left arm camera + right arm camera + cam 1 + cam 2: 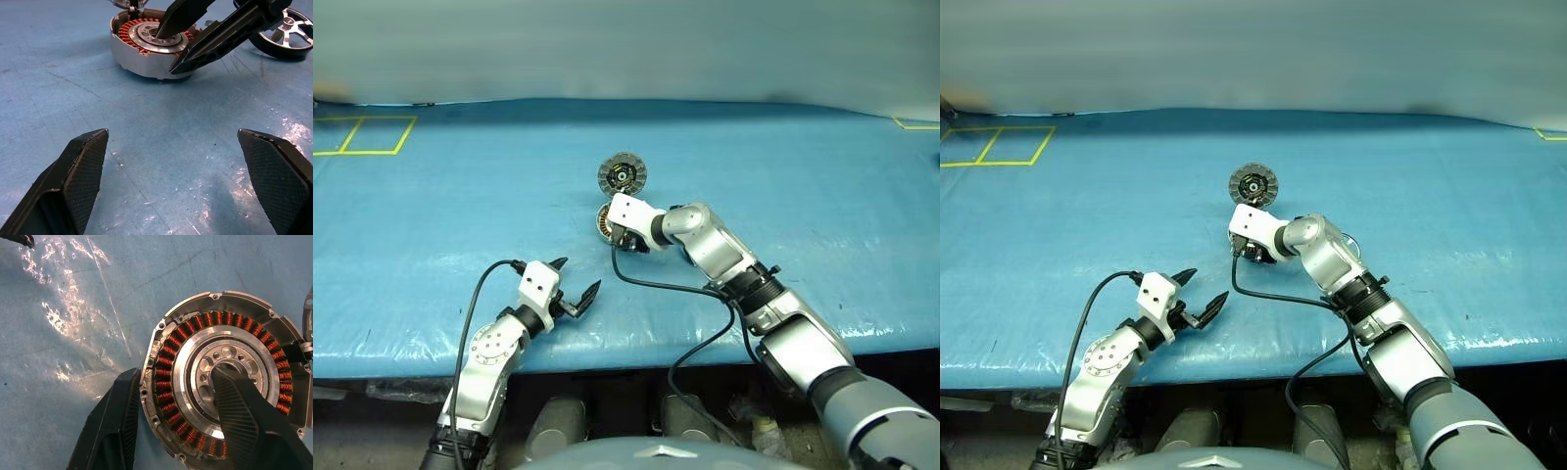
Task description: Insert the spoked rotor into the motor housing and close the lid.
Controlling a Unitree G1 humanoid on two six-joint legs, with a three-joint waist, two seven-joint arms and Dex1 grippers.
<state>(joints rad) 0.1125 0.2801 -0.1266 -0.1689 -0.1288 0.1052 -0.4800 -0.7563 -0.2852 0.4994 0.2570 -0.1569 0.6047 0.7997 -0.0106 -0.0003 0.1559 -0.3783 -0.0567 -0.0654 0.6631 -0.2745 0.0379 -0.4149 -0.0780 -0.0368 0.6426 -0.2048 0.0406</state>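
Left eye view: my right gripper (625, 238) reached down over the round grey metal motor housing with copper-brown windings (605, 221) on the blue plastic-covered table (431, 225). The round grey ribbed lid (622, 175) stood open just behind the housing. My left gripper (576, 285) hovered near the table's front edge, well apart from the housing, its fingers spread wide and empty. Yellow tape lines (362, 135) marked the far left of the table.

Left wrist view: my left fingers (83, 171) stood far apart over bare blue cover. Ahead, one right finger dipped into the housing's (142, 56) silver hub while the other lay outside its wall. The flat silver spoked rotor (288, 34) lay on the table just beside the housing.

Right wrist view: my right fingers straddled the housing's wall, half-spread, one pad (239, 416) on the silver hub, the other (120, 421) against the outer rim. I could not tell whether they pinched it. I could read no writing anywhere.
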